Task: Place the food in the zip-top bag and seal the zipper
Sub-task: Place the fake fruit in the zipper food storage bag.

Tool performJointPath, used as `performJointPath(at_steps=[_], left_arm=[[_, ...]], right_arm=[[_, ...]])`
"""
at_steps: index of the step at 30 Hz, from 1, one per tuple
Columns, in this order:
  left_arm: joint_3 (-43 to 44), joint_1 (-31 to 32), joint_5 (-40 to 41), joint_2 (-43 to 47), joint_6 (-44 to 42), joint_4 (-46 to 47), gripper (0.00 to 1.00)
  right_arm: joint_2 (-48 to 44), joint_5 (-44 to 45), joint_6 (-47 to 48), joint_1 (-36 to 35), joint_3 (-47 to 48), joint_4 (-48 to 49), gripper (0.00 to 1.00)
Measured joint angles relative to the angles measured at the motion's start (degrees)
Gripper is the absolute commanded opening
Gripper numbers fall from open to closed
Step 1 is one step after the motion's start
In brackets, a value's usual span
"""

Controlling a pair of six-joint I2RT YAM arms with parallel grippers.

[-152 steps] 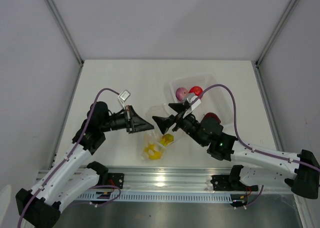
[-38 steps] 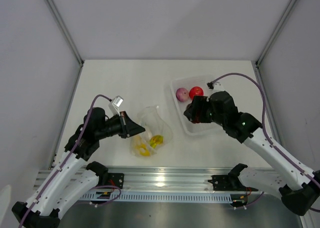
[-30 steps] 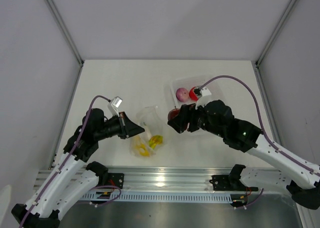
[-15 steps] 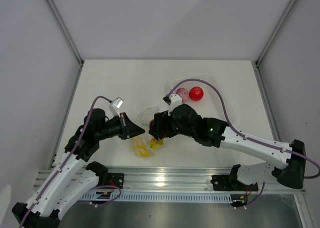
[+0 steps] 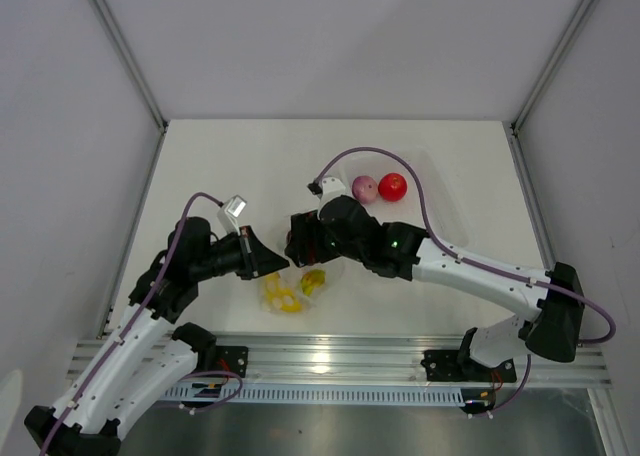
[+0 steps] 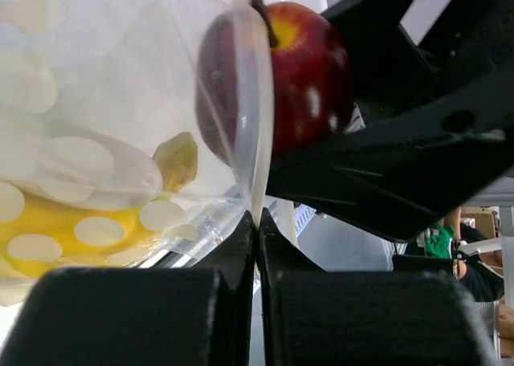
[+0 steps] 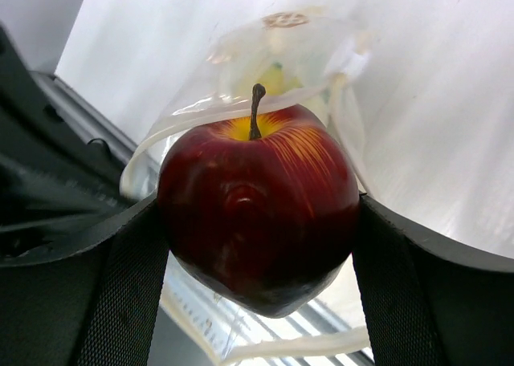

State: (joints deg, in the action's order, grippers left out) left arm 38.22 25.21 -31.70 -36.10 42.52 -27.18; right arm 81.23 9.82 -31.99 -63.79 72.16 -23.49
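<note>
While the left arm crouches low with the left tool (image 6: 257, 241) clenched on the zip-top bag (image 6: 112, 93) rim, the right arm stretches leftward across the table (image 5: 240, 156), the right tool (image 7: 257, 221) grasping the dark red apple (image 7: 257, 181) at the bag's mouth.

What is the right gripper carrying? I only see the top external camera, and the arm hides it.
Observer: A shiny dark red toy apple, clamped between the black fingers of the right gripper.
Operator: Is it in the bag yet?
Observer: At the mouth: the clear zipper strip of the transparent crinkly plastic bag crosses it, half behind the film.
Operator: Is the left gripper gripping the bag?
Observer: Yes, the left gripper is shut on the bag's edge.
</note>
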Motion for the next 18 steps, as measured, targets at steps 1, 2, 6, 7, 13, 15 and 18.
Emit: performJointPath(at_steps=[1,2,6,7,13,15,18], left_arm=[[0.1,0.0,-0.2,0.1,0.0,0.0,0.01],[0.2,0.0,-0.3,0.2,0.0,0.0,0.01],[0.4,0.0,-0.5,0.5,0.1,0.0,0.01],[0.5,0.0,-0.5,0.5,0.1,0.0,0.01],[1.3,0.1,-0.5,0.2,0.0,-0.4,0.01],[1.3,0.1,-0.5,0.2,0.0,-0.4,0.00],[1.4,0.0,-0.5,0.2,0.0,-0.5,0.01]], right_arm=[[0.8,0.3,0.3,0.2,0.7,0.0,0.77],[1.3,0.6,0.6,0.3,1.0,0.0,0.85],[2.4,1.2,1.2,1.2,1.0,-0.2,0.93],[2.4,1.2,1.3,1.4,1.0,-0.3,0.99],[2.4,1.5,2.1,2.0,1.0,-0.2,0.99],[2.3,1.6,2.1,2.0,1.0,-0.3,0.99],[1.4,2.0,2.1,2.0,1.0,-1.0,0.99]])
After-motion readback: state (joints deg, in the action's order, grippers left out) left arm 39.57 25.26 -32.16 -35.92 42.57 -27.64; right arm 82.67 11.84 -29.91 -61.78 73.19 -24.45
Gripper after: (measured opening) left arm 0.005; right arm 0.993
